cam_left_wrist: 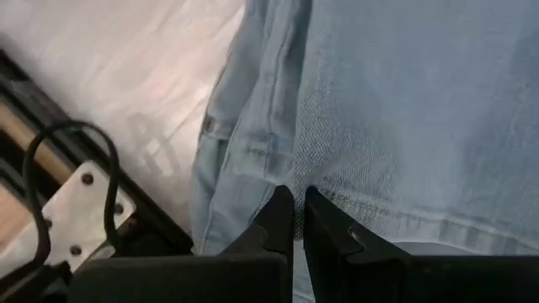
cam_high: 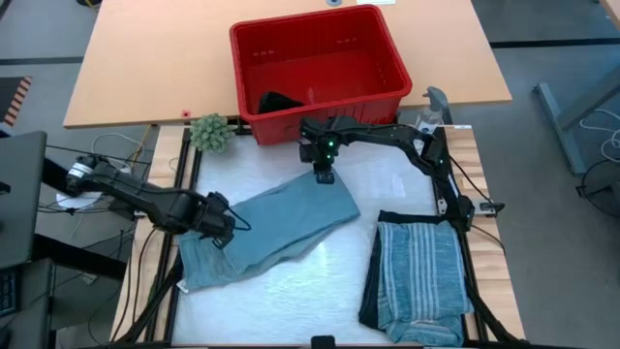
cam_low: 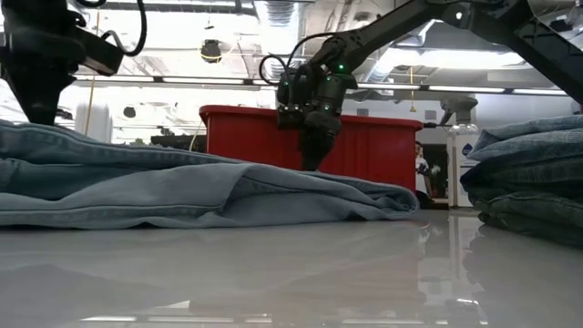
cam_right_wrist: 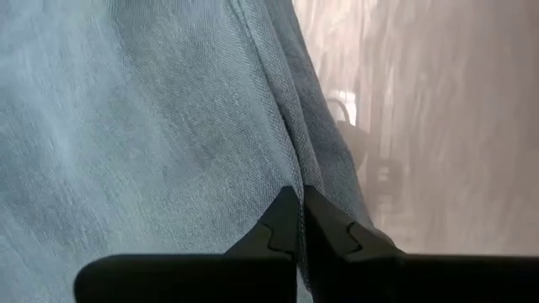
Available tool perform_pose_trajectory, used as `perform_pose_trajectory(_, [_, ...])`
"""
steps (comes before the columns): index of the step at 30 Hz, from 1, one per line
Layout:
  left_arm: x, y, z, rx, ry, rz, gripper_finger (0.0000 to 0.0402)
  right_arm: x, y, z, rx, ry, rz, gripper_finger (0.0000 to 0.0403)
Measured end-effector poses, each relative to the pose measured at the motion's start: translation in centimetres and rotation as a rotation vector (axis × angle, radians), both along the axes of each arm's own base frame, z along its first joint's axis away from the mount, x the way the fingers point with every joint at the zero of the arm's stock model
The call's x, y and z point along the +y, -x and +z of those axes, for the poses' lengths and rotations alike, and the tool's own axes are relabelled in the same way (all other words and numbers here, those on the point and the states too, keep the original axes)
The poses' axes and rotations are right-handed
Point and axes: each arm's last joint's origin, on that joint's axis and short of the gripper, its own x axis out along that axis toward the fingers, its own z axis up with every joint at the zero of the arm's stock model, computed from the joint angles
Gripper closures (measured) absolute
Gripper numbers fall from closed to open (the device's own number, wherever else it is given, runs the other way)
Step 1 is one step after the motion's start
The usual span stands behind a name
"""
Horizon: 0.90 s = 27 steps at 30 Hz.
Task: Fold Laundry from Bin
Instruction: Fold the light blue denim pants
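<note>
A light blue denim-like garment (cam_high: 271, 228) lies spread on the white table top, partly doubled over. My left gripper (cam_high: 221, 233) is shut and points straight down over the garment's left part, beside a stitched hem (cam_left_wrist: 253, 151). My right gripper (cam_high: 324, 176) is shut at the garment's far edge, just in front of the red bin (cam_high: 242, 68). A small black item (cam_high: 279, 100) lies in the bin. At the right, a folded striped shirt (cam_high: 421, 276) rests on dark trousers (cam_high: 370, 286). My left gripper's shut fingertips (cam_left_wrist: 282, 210) stand right over the garment near its hem, pointing down; I cannot tell whether they touch the cloth. My right gripper's shut fingertips (cam_low: 314, 162) meet the garment's far edge at a seamed fold (cam_right_wrist: 282, 160), slanting steeply down from above. I cannot tell whether cloth is caught between them. The garment lies on the table.
The bin stands on the wooden table behind the white top. A small green tuft (cam_high: 208, 131) sits by its near left corner. The folded stack (cam_low: 528, 173) takes the right side; bare white table (cam_high: 310, 291) lies along the near edge.
</note>
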Motion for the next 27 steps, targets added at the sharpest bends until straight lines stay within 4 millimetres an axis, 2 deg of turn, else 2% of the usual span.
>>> perform_pose_trajectory(12, [-1.5, 1.0, 0.0, 0.009, -0.035, 0.033, 0.0401, -1.7, 0.6, 0.0, -0.01, -0.019, -0.106, 0.0368])
perform_pose_trajectory(21, [-1.3, 1.4, -2.1, 0.016, -0.075, 0.041, 0.0401, -2.0, 0.8, 0.0, -0.011, -0.014, -0.101, 0.0358])
perform_pose_trajectory(24, [-1.2, 1.5, -2.3, 0.036, -0.077, -0.01, 0.0383, -2.0, 0.8, 0.0, -0.013, -0.01, -0.094, 0.0351])
perform_pose_trajectory(27, [-1.2, 1.6, -2.3, 0.054, -0.073, -0.033, 0.0343, -2.0, 0.7, 0.1, -0.014, -0.004, -0.096, 0.0336])
